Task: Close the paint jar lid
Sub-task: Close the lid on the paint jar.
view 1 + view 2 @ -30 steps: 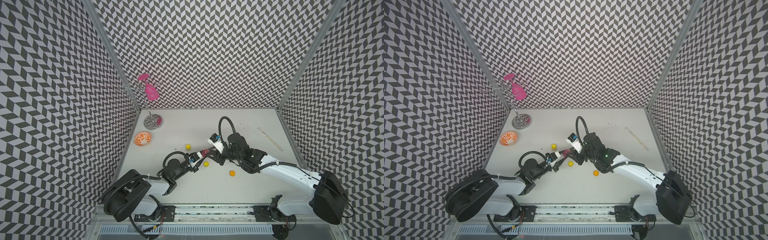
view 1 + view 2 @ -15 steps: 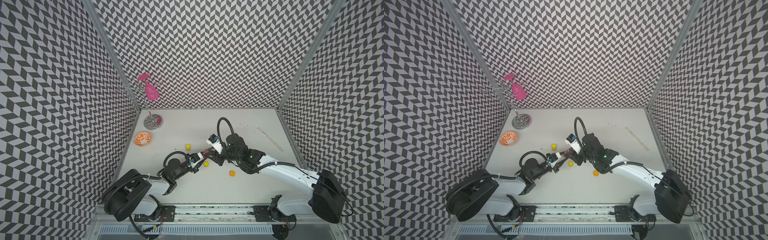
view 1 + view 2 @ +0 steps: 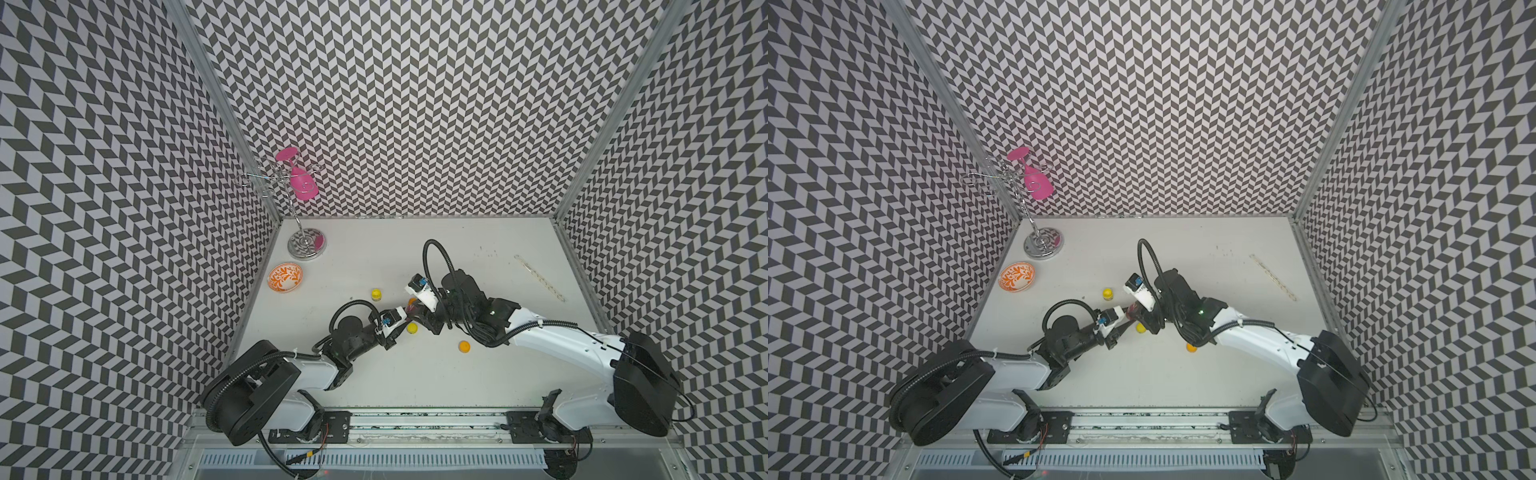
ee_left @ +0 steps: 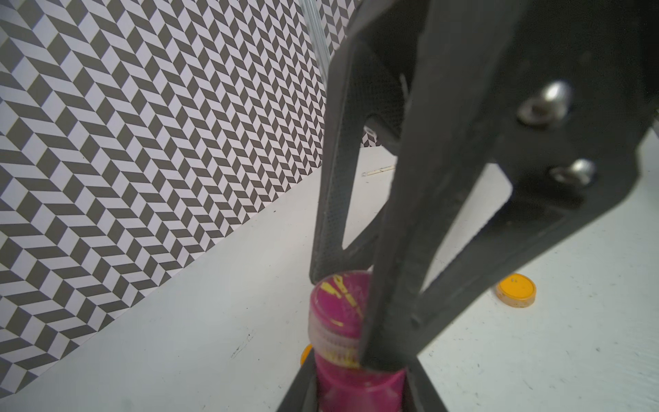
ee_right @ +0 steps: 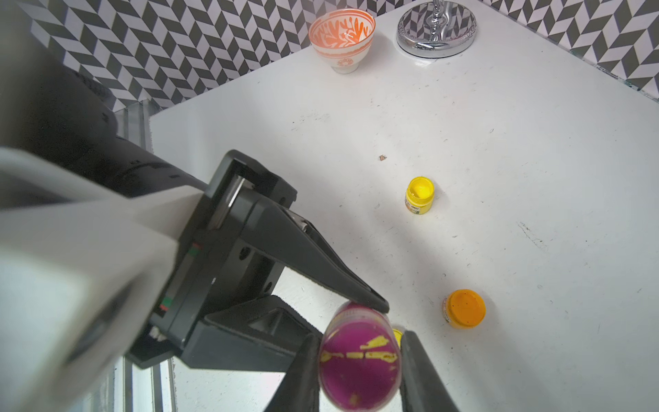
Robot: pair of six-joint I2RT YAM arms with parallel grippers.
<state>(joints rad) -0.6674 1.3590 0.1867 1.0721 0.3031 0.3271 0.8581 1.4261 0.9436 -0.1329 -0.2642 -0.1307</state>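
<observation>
**Magenta jar pinched between both arms**

Left gripper (image 4: 360,396) is clamped on the magenta paint jar (image 4: 351,383) body. Right gripper (image 5: 360,378) is clamped on its yellow-smeared lid (image 5: 356,356). The jar sits tilted over mid table (image 3: 415,257). Nearby are an open yellow jar (image 5: 420,196) with yellow paint inside, a capped orange jar (image 5: 463,308), and a patterned bowl (image 5: 342,35) by the wall.

ITEM: paint jar (image 4: 356,388), magenta, yellow-streaked | LID: lid (image 5: 358,356), magenta, ribbed rim, seated on mouth, tightness indeterminate | POSE: tilted; body in left claw (image 4: 360,396), lid in right claw (image 5: 360,374) | LOCATION: just below centre, both top views
</observation>
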